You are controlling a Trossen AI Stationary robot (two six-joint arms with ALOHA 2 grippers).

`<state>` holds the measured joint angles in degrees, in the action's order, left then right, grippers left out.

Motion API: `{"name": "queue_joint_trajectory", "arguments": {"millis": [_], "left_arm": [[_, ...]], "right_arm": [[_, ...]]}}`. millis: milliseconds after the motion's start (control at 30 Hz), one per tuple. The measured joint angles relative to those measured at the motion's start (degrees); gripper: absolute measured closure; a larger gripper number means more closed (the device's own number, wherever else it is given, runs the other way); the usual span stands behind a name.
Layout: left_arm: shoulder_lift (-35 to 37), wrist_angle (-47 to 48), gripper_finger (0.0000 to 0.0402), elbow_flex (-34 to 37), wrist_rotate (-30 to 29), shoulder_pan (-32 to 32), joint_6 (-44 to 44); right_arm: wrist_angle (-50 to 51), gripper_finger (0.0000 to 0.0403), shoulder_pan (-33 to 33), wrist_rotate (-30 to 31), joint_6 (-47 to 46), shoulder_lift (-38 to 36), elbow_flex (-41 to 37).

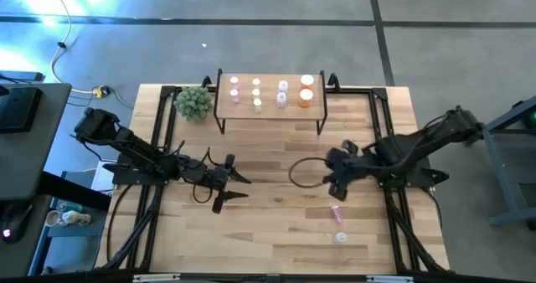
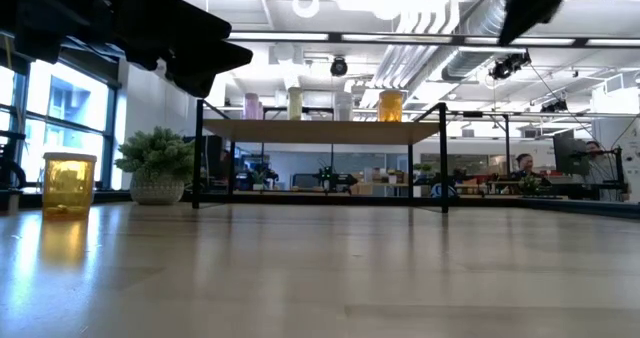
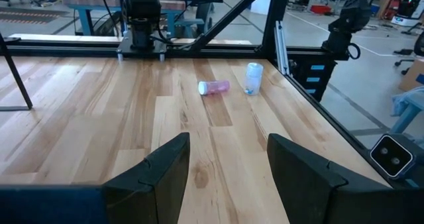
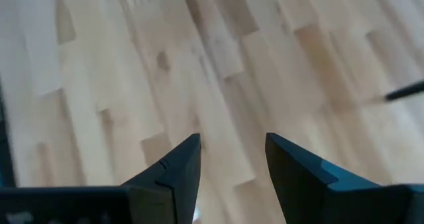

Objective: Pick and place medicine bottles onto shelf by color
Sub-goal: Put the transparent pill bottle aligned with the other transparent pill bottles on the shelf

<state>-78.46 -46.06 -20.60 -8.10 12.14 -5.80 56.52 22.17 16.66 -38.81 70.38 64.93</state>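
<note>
Tabletop (image 1: 268,233): shelf (image 1: 270,109) with 9 medicine bottles (image 1: 282,86).

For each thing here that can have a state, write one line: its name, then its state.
Left gripper: open, empty, above the table.
Right gripper: open, empty, above the table.
Pink bottle: lying on its side on the table.
Clear bottle: upright on the table, capped.
Shelf: holds upright bottles grouped by colour.
Orange bottles: two upright on the shelf, one upright on the table.

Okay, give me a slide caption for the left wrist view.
Left gripper open over the table, facing a toppled pink bottle and an upright pale bottle.
</note>
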Motion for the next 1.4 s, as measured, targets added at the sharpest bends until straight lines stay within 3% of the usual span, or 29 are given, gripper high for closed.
{"name": "queue_joint_trajectory", "arguments": {"millis": [267, 600, 833, 1000, 1267, 1400], "left_arm": [[0.0, 0.0, 0.0209, 0.0, 0.0, 0.0, 0.0], [0.0, 0.0, 0.0209, 0.0, -0.1, 0.0, 0.0], [0.0, -0.1, 0.0209, 0.0, -0.2, 0.0, 0.0], [0.0, -0.2, 0.0209, 0.0, -0.2, 0.0, 0.0], [0.0, -0.1, 0.0209, 0.0, -0.2, 0.0, 0.0], [0.0, -0.1, 0.0209, 0.0, -0.2, 0.0, 0.0]], "right_arm": [[-1.9, 0.0242, 12.3, 5.6, -13.2, 0.3, -2.2], [-11.1, 0.0242, 23.5, 8.4, -19.5, 5.5, -1.5], [-11.1, 0.0242, 26.7, 9.6, -18.3, 11.1, 5.0], [-4.2, 0.0242, 27.1, 10.3, -16.3, 15.8, 12.6], [2.7, 0.0242, 27.1, 3.8, -17.1, 22.1, 16.8], [3.8, 0.0242, 26.6, -3.1, -24.0, 24.9, 16.6]]}}
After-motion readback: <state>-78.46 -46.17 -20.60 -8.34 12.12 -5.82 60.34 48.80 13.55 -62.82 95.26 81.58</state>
